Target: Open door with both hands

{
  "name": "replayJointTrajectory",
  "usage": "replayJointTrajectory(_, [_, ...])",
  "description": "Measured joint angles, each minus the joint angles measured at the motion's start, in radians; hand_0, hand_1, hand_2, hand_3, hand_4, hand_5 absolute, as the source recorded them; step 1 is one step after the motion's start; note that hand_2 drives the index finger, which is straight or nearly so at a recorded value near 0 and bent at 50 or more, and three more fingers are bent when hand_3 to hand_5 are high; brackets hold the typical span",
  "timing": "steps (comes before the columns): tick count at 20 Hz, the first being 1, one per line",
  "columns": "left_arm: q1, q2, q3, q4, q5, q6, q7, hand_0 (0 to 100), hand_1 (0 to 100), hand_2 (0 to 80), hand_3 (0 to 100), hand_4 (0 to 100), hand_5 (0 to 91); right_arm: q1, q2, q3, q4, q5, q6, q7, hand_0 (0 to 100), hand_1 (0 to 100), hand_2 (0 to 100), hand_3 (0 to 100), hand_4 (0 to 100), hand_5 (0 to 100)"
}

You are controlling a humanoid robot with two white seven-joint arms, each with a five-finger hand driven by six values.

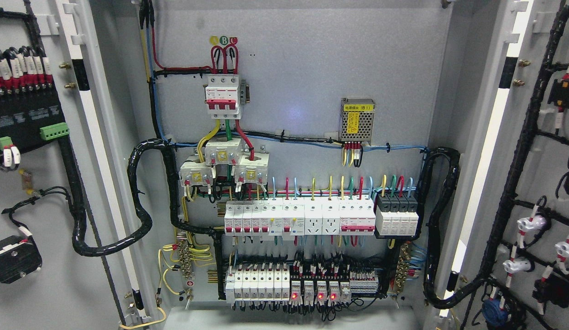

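An electrical cabinet stands wide open in the head view. Its left door is swung out to the left and shows its inner face with black terminal blocks and cables. Its right door is swung out to the right and shows wired components on its inner face. Between them the grey back panel carries a red and white main breaker, rows of white breakers and coloured wiring. Neither of my hands nor arms shows anywhere in the view.
A thick black cable loom loops from the left door into the cabinet. Another loom loops to the right door. A small perforated power supply sits on the upper right of the panel. Red indicator lights glow at the bottom.
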Motion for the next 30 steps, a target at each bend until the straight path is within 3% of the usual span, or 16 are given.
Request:
replayJointTrajectory(3, [-0.025, -0.018, -0.005, 0.068, -0.040, 0.023, 0.007, 0, 0, 0.0, 0, 0, 0.0, -0.020, 0.015, 0.001, 0.097, 0.071, 0.011, -0.063, 0, 0, 0, 0, 0, 0])
replayJointTrajectory(7, [-0.052, -0.044, -0.010, 0.143, -0.070, 0.058, 0.009, 0, 0, 0.0, 0, 0, 0.0, -0.035, 0.045, 0.003, 0.198, 0.144, 0.087, -0.094, 0, 0, 0, 0, 0, 0])
replayJointTrajectory(17, [-0.090, -0.090, -0.014, 0.242, -0.092, 0.090, 0.009, 0, 0, 0.0, 0, 0, 0.0, -0.079, 0.087, -0.009, 0.321, 0.201, 0.245, -0.107, 0, 0, 0, 0, 0, 0])
replayJointTrajectory(30, [-0.105, -0.116, -0.012, 0.288, -0.090, 0.087, 0.010, 0, 0, 0.0, 0, 0, 0.0, -0.113, 0.128, -0.026, 0.358, 0.212, 0.327, -0.111, 0, 0, 0, 0, 0, 0])
